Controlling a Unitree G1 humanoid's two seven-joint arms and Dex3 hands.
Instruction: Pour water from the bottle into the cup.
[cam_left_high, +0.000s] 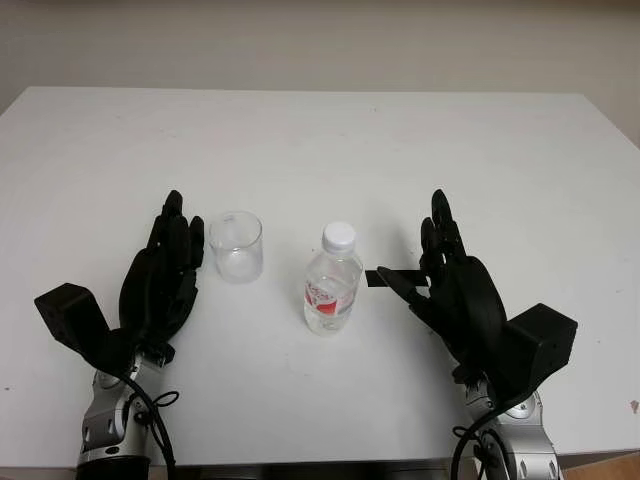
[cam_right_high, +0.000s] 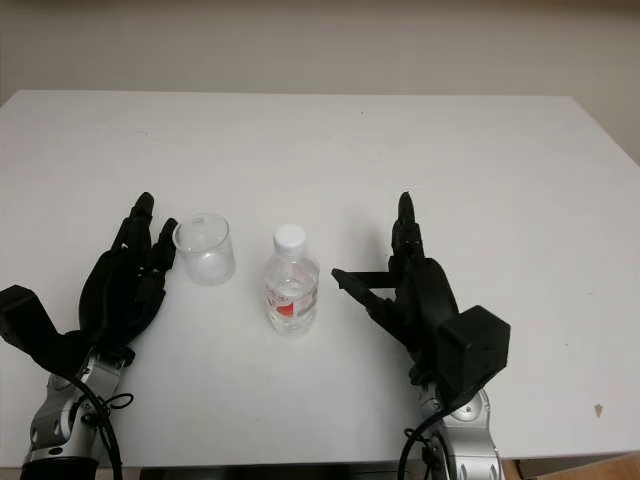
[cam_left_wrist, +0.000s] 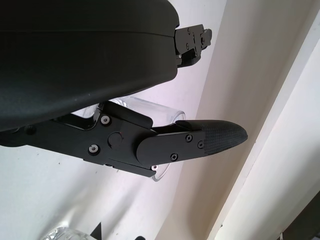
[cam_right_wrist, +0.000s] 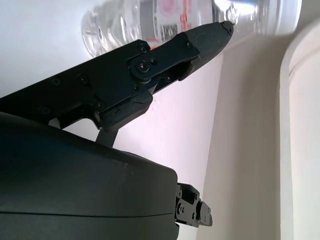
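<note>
Left eye view: bottle (cam_left_high: 332, 280) upright mid white tabletop (cam_left_high: 320, 140), capped; cup (cam_left_high: 236, 246) just left of it. Left hand (cam_left_high: 160, 280) beside cup, right hand (cam_left_high: 450, 285) near bottle, both released, holding nothing. Right wrist view: bottle (cam_right_wrist: 165, 20) just past thumb tip.

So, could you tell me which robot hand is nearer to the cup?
Left. The left robot hand sits right beside the cup; the right robot hand is beyond the bottle.
</note>
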